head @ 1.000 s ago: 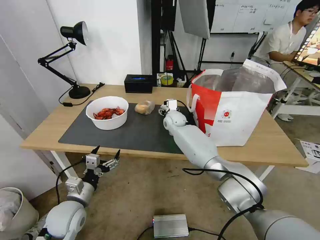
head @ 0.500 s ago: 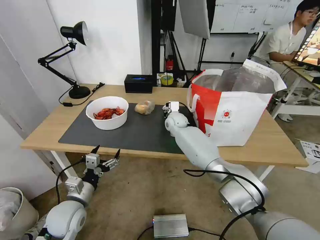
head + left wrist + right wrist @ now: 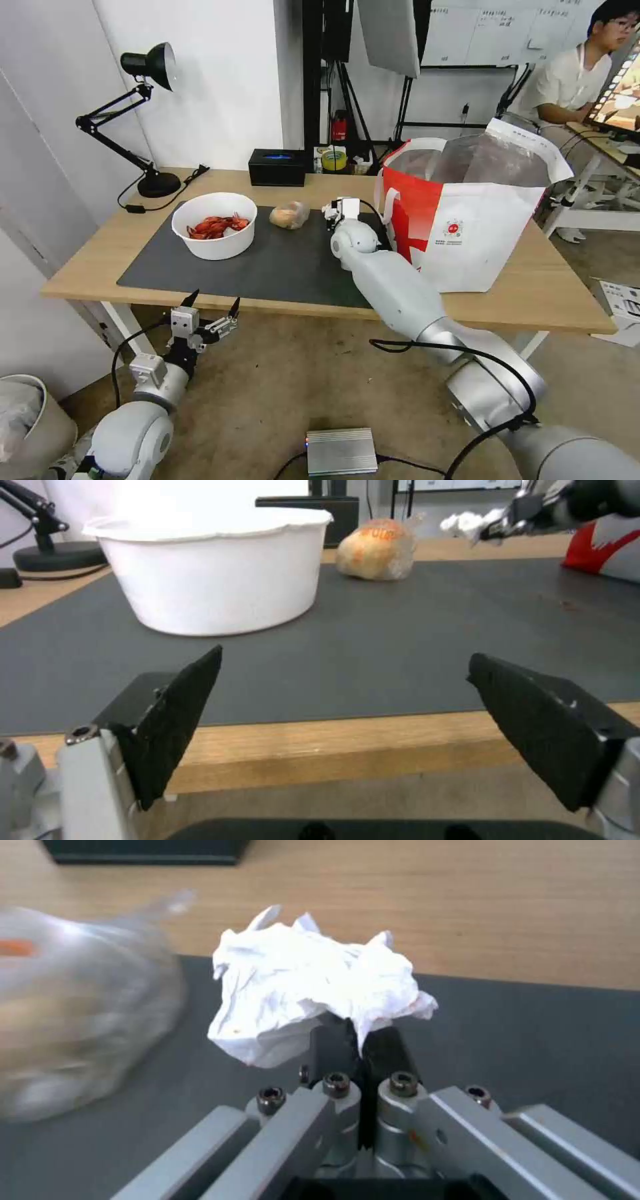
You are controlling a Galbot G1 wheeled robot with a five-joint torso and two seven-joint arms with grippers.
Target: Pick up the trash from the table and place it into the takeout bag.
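Tissue (image 3: 313, 985), crumpled and white, sits pinched between the pressed-together fingers (image 3: 383, 1052) of the right gripper (image 3: 353, 1037), held clear of the dark grey mat (image 3: 280, 267) beneath it. In the head view the right gripper (image 3: 331, 212) hangs over the mat's far right part, between the small clear bag of tan food (image 3: 290, 215) and the takeout bag (image 3: 467, 220). The left wrist view shows the same tissue (image 3: 467, 524) lifted above the mat, off to the side of the clear bag (image 3: 379, 550).

The small clear bag lies on the mat's far edge, just beside the held tissue and apart from it. The white round bowl (image 3: 214, 225) with red crayfish shells stands on the mat's left part, well apart from the right gripper. The takeout bag, red and white with a silver foil lining and an open top, stands upright on the right side of the table (image 3: 527, 293), its red side facing the right arm.

The left gripper (image 3: 212, 312) hangs low before the table's near edge, just above the tabletop's height, its black fingers (image 3: 180, 715) spread wide and holding nothing; its wrist camera looks across the mat toward the bowl (image 3: 213, 570).

Behind the mat, a black tissue box (image 3: 277, 167) rests near the table's far edge, and a black desk lamp (image 3: 143, 120) stands at the far left corner.
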